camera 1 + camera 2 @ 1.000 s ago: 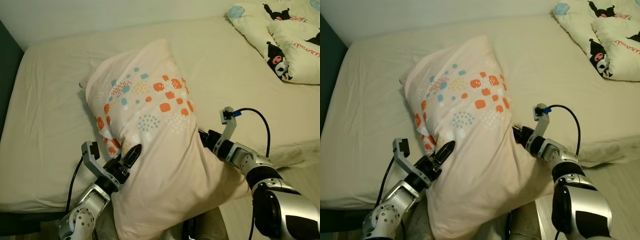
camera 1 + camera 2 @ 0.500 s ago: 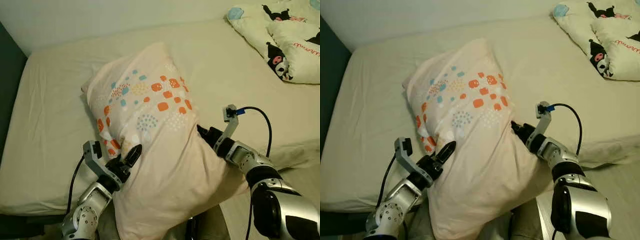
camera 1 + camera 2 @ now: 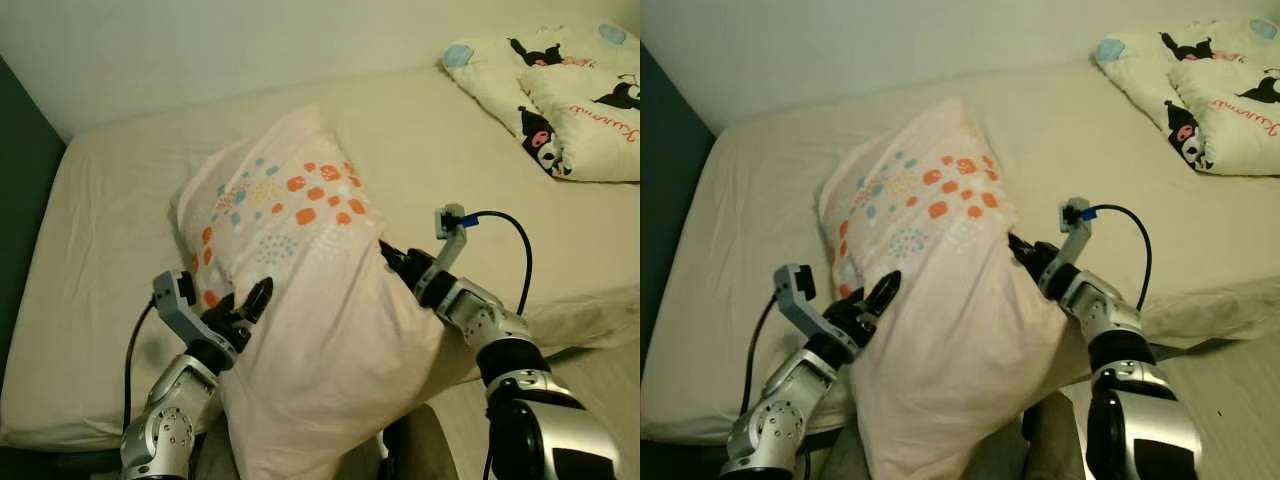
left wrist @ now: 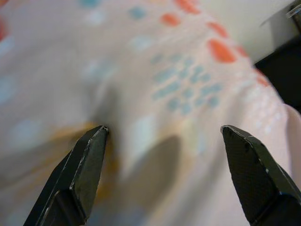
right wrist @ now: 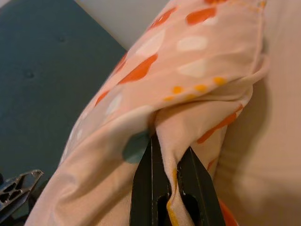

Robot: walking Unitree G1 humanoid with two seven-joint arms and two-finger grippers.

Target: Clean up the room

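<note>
Mid-carry over the cream bed (image 3: 90,300), bearing the big spotted pillow (image 3: 310,300) raised above its near edge, right gripper (image 5: 171,176) pinching a fold of the case, left gripper (image 4: 162,174) spread wide, apparently just pressing the cloth; next, lowering it flat onto the mattress.

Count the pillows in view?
1: the pink pillow with orange and blue spots, held over the bed between both grippers. The cartoon-print bedding at the far right corner may hide more.
</note>
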